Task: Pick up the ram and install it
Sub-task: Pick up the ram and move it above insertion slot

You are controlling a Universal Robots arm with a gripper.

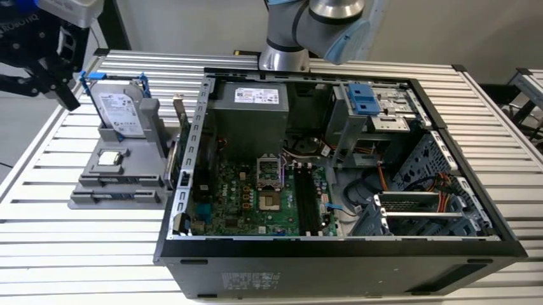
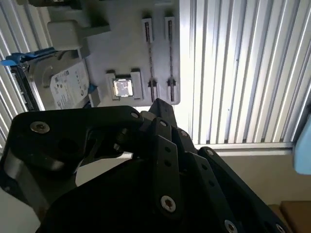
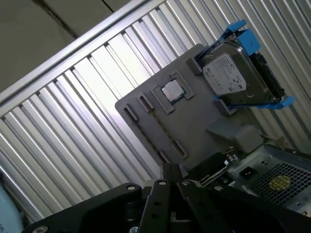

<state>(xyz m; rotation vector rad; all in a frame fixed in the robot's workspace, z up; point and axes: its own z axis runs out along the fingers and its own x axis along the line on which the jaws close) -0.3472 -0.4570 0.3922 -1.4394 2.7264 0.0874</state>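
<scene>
- Hanging off the side of the grey holder (image 1: 114, 194) that faces away from the computer case (image 1: 339, 260), the gripper (image 3: 170, 172) looks closed up in both wrist views. Its tips are together with nothing pinched between them.
- Ram: my best guess is the thin sticks standing on edge in the two long grooves in the holder's flat part. They're edge-on in the wrist views, so I can't swear to it.
- The two long grooves (image 2: 150, 63) in the holder's flat part each look to hold a thin stick in the second wrist view.
- Also on the holder are the hard drive (image 1: 119, 108) with blue handles, propped at the end nearest the gripper, and the small square processor chip (image 1: 108, 159) in its pocket near the middle.
- Install doesn't look done. The long black slots (image 1: 307, 197) on the board, well apart from the holder, look bare, though I can't tell for certain.
- What could go wrong, as I see it:
  - The hard drive shares the holder with those sticks, so a low pass across the holder could clip a blue handle.
  - The sticks are side by side, so there's little room for a finger between them. It could hit the other stick or knock it over.
  - A thin board grabbed off-centre or tilted could twist in the grip and then jam crooked in a slot.
</scene>
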